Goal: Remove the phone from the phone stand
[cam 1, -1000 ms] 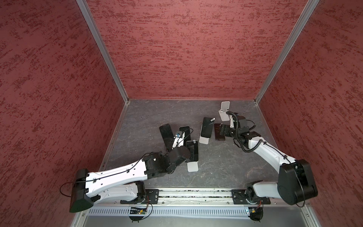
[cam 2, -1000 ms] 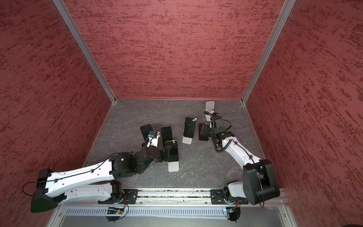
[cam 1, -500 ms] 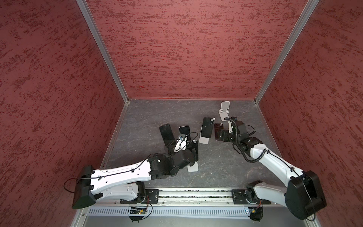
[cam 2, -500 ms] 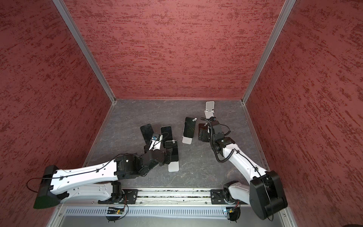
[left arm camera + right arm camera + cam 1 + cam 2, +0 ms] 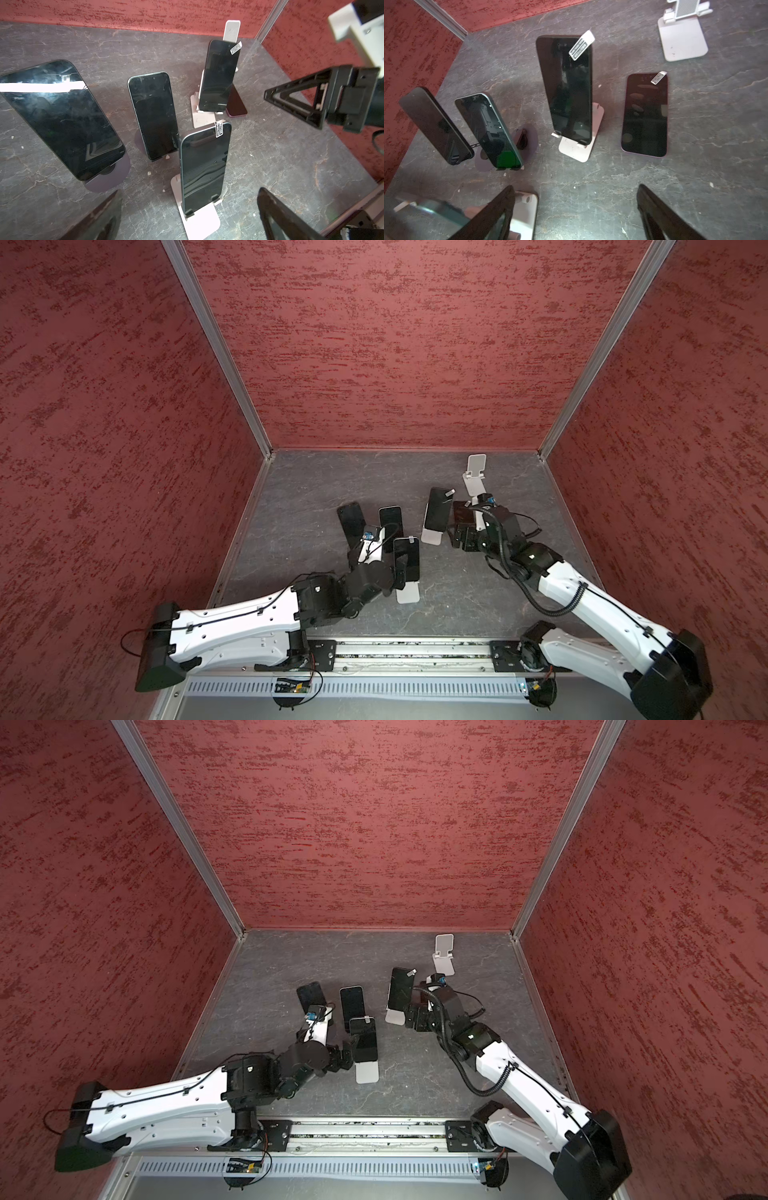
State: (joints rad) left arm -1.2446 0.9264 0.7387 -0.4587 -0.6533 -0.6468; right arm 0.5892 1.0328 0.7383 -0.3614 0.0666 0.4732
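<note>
The nearest phone point(image 5: 204, 166) stands dark-screened on a white phone stand point(image 5: 200, 221), also seen in both top views point(image 5: 406, 558) point(image 5: 363, 1038). My left gripper point(image 5: 190, 192) is open, its fingers spread on either side of this phone's foot without touching it; in a top view it sits at the phone's left edge point(image 5: 399, 572). My right gripper point(image 5: 575, 187) is open over bare table, short of a maroon-edged phone point(image 5: 644, 116) that lies flat. A taller phone point(image 5: 566, 89) leans on another white stand point(image 5: 579, 149).
Two more phones point(image 5: 62, 120) point(image 5: 153, 114) lean on round purple stands at the left. An empty white stand point(image 5: 473, 472) is near the back wall. Red walls close in the grey table point(image 5: 457, 597) on three sides. The right gripper's finger point(image 5: 291, 104) shows in the left wrist view.
The right gripper has drawn back from the flat phone toward the table's front. The left arm has shifted slightly beside the nearest phone. Both grippers stay open.
</note>
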